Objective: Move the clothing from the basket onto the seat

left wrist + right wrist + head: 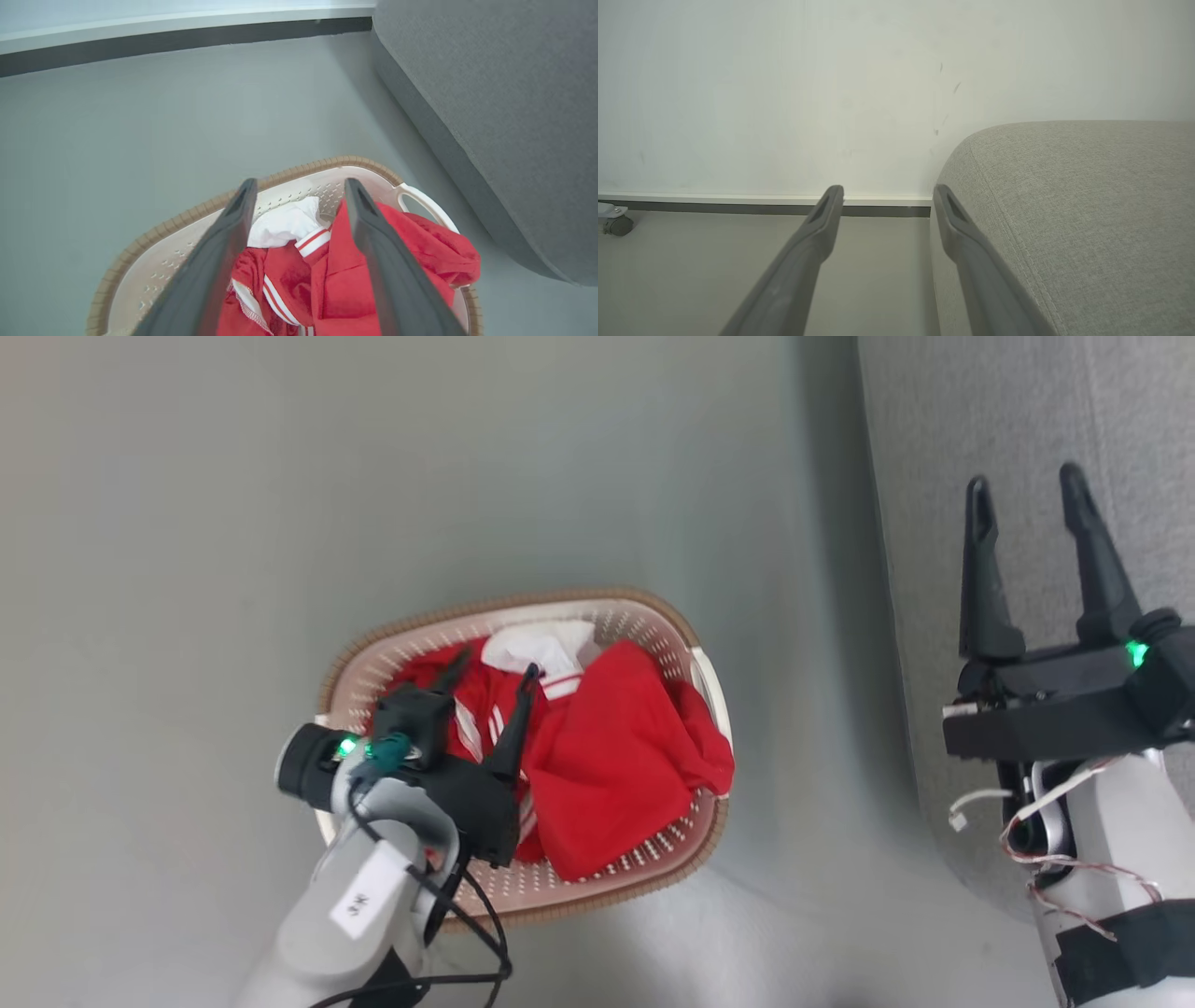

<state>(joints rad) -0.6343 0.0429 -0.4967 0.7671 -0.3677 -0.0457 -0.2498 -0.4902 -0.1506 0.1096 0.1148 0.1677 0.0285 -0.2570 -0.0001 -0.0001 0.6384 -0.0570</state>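
Observation:
The red clothing with white stripes and a white panel lies bunched in the cream basket with a brown rim, standing on the grey floor. My left gripper hangs open just above the pile, its fingers spread over the striped part, nothing between them. In the left wrist view the clothing fills the basket under the left gripper. The grey seat stands to the right. My right gripper is open and empty at the seat's edge. The right wrist view has the right gripper beside the seat.
A white wall with a dark skirting board runs behind the basket and seat. A small castor wheel sits on the floor at the far left. Bare grey floor surrounds the basket.

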